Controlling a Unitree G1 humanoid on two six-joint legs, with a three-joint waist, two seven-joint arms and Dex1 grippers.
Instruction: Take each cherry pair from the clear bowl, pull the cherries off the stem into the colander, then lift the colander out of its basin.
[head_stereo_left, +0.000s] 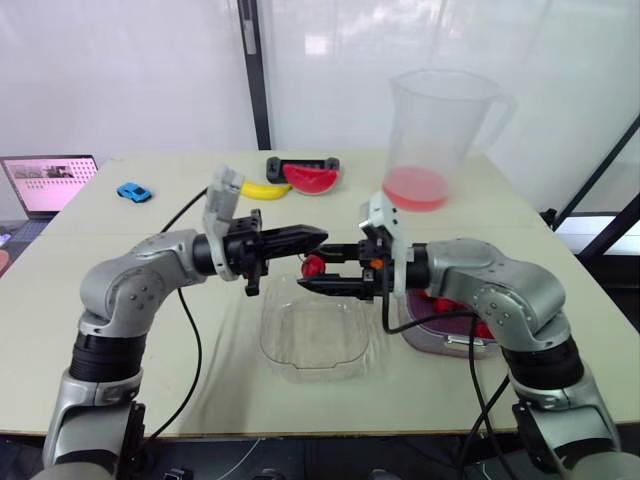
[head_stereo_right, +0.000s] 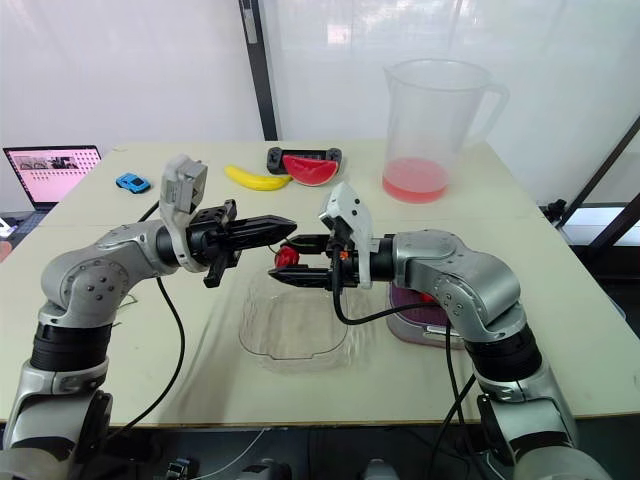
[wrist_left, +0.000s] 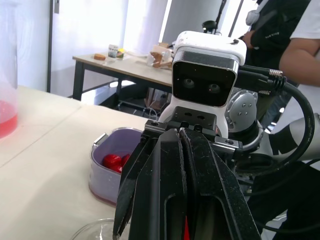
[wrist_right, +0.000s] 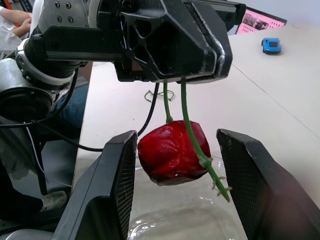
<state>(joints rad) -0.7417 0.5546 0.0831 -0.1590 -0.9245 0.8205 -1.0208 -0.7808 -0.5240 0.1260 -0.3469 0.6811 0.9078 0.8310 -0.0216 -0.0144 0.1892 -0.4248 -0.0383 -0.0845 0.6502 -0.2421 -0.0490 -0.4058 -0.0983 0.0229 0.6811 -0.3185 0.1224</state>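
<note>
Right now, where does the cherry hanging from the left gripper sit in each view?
Left eye view: cherry at centre, under the tip of the left gripper.
Right eye view: left of centre, inside the open right gripper.
Left wrist view: a red sliver, likely it, low between the shut fingers.
Right wrist view: centre, dangling on its stem.
Shared landmark: the clear bowl beneath.

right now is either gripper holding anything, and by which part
The left gripper is shut on the cherry stem at its top, with one cherry hanging below. The right gripper is open, fingers either side of that cherry.
</note>
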